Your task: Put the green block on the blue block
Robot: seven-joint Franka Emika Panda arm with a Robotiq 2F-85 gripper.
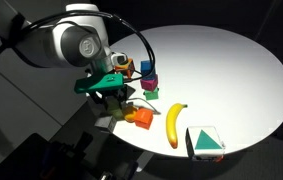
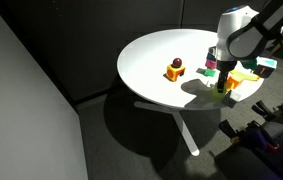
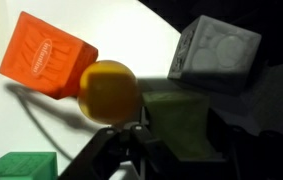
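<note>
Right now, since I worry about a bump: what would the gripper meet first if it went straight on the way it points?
The green block between its fingers; the gripper points down, so under that probably the white table, though depth is unclear.

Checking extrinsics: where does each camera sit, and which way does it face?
In an exterior view: high beside the arm, looking down across the table; arm and gripper show.
In an exterior view: farther off, lower, facing the table side-on over the floor; arm shows.
Wrist view: looks down past the gripper at green block and orange block.
Shared: table and arm in both exterior views; orange block with wrist view.
</note>
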